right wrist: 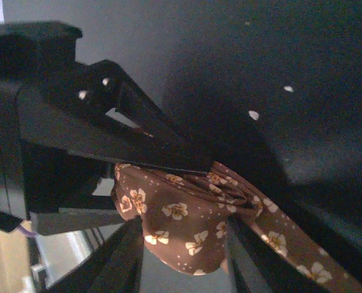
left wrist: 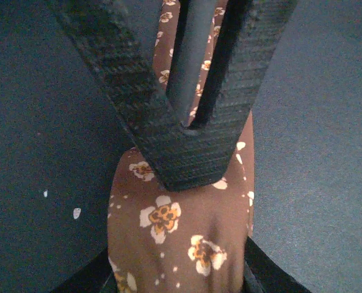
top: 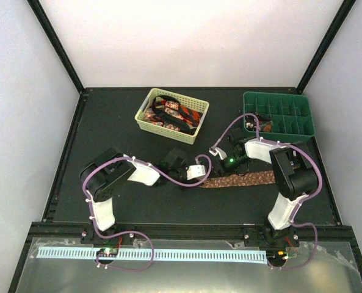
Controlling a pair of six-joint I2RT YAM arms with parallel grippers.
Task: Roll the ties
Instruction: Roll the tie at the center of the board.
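Right gripper point(left wrist: 190, 155): one black finger of ridged, layered plastic is seen in the left wrist view as a V. The tips of the two fingers are apart, with the fabric between them.
Right fingers point(right wrist: 129, 256): in the right wrist view they slant in from the bottom edge, and a soft bulge of cloth is bunched between them.
Left gripper point(left wrist: 179, 274): only two dark finger edges are shown, in the bottom corners of the left wrist view, one at each side of the cloth.
Left fingers point(left wrist: 86, 278): they are set apart about the width of the cloth. It cannot be told whether the cloth is pressed or merely flanked.
Brown tie point(left wrist: 168, 226): it is smooth woven fabric printed with cream and orange flowers and fine pale dots. It is humped into a rounded fold at the lower centre, and a narrow strip runs up behind the V.
Brown tie, overhead point(top: 245, 179): it is laid as a flat, narrow band at right of centre on the table, between the two arms. Its left end is hidden under the grippers.
Table point(top: 107, 122): it is a matte black surface, and a few pale specks are seen on it close up.
Red-and-black ties point(top: 174, 113): they are heaped loosely in the basket at upper centre.
Basket point(top: 162, 129): it is pale yellow lattice plastic, rectangular and turned at an angle.
Green tray point(top: 277, 95): it is rigid plastic, divided into small square cells, and is placed at upper right.
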